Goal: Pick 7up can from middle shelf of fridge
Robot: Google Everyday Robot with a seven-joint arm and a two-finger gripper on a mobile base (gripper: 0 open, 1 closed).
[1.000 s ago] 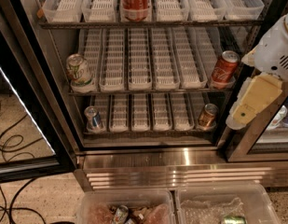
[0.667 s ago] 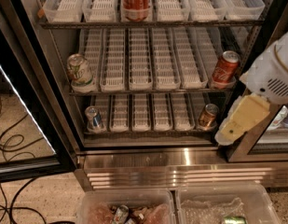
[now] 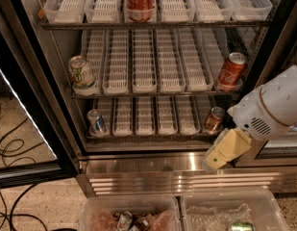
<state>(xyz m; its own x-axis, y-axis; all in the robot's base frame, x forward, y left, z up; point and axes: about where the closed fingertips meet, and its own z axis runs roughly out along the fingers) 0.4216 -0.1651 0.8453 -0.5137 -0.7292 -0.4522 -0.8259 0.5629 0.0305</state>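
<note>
- The red can [image 3: 140, 1] on the top rack is cut off by the upper edge of the view, so only its lower body shows.
- Two clear bins [image 3: 182, 202] on the floor are cropped at the bottom. Their contents are blurred, apart from a green can top [image 3: 241, 225] in the right one.
- The arm [image 3: 273, 107] runs out of view on the right, and its white housing covers the fridge's right door post.
- The gripper [image 3: 214, 160] is a cream-coloured piece hanging in front of the right part of the fridge's [image 3: 138, 166] stainless base, below the front edge of the bottom rack. I cannot tell whether it is released or clenched. It holds nothing and touches no can.
- The 7up can [image 3: 82, 75] stands tilted at the far left end of the middle shelf [image 3: 144, 67], near its front edge and well apart from the gripper.
- A red cola can [image 3: 231, 71] leans at the right end of that shelf.
- On the bottom rack, a blue-silver can [image 3: 96, 122] sits at the left end and a copper-coloured can [image 3: 214, 119] at the right end, just above the gripper.
- A second ago the gripper was higher and further right, level with the right ends of the middle and bottom racks. It has since dropped and moved left, while every can has kept its place.
</note>
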